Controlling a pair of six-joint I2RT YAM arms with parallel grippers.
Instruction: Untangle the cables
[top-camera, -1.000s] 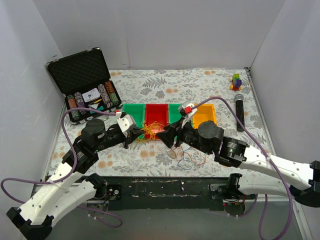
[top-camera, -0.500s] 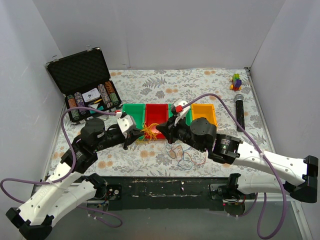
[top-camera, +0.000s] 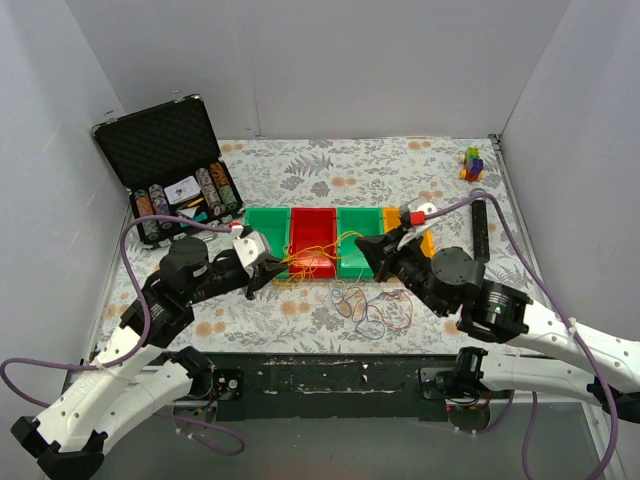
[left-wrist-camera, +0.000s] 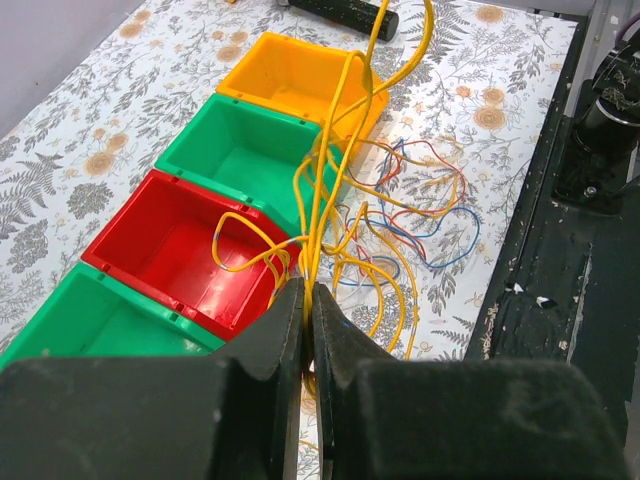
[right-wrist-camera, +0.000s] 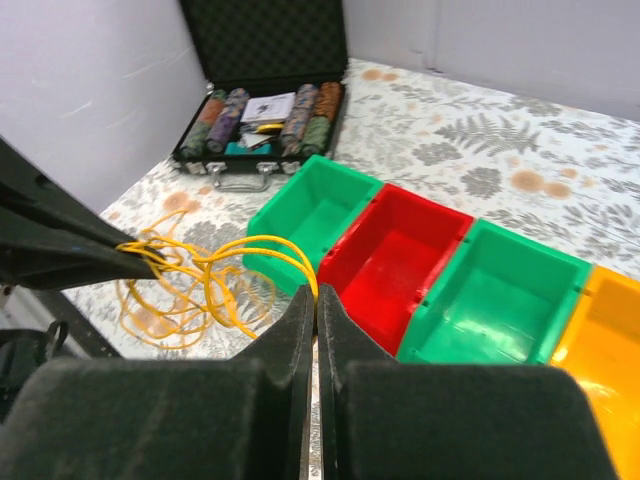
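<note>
Over table, cables link left hand, right hand

The bins are glossy plastic, the cables smooth-coated, the tablecloth matt, the case foam-lined

white-shelled left arm and white-shelled right arm, a matched pair

from here each shows round black joints between smooth white shells; a thick purple hose loops alongside each one, and a small white block with a red tab sits by the wrist. the left gripper and right gripper are black, grainy wedges that taper to thin tips.
</note>
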